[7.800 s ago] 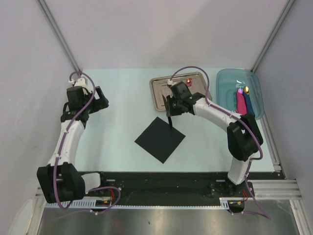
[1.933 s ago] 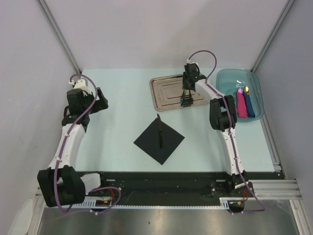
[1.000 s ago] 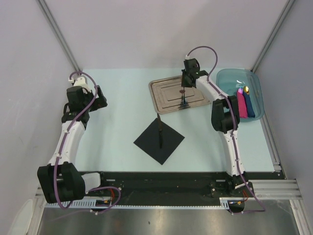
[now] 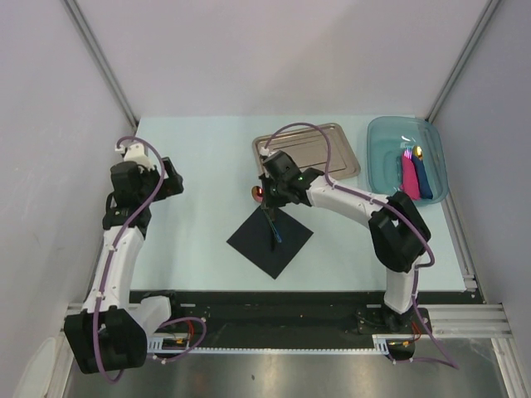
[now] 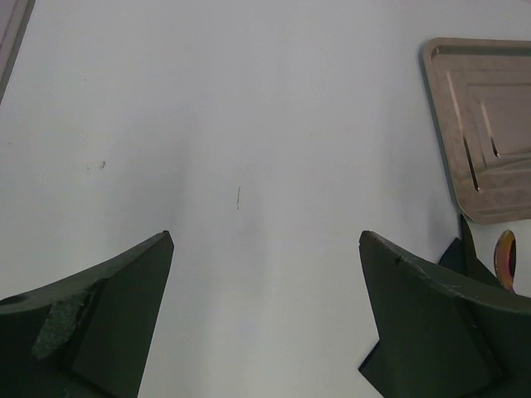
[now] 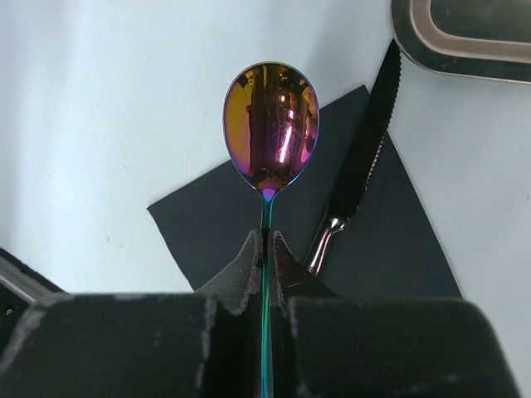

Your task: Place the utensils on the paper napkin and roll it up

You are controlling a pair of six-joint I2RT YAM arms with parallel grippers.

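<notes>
The black paper napkin [image 4: 264, 246] lies as a diamond at the table's middle. A dark knife [image 6: 357, 174] rests on it, its serrated tip past the far corner. My right gripper [image 4: 270, 197] hangs over that far corner, shut on the thin blue stem of a spoon [image 6: 270, 124]. The spoon's shiny orange-red bowl [image 4: 258, 193] pokes out to the left of the napkin, above the table. In the right wrist view the gripper [image 6: 265, 242] pinches the stem just behind the bowl. My left gripper [image 4: 170, 178] stays at the far left, open and holding nothing [image 5: 265, 240].
A steel tray [image 4: 332, 157] sits behind the napkin, also in the left wrist view [image 5: 485, 124]. A blue-green tub [image 4: 390, 137] at the back right holds a pink roll [image 4: 409, 178] and a dark blue roll [image 4: 424, 178].
My right arm has carried the spoon from over the steel tray down and left to the napkin's far corner. The knife lies where it did. The left arm has barely shifted.
</notes>
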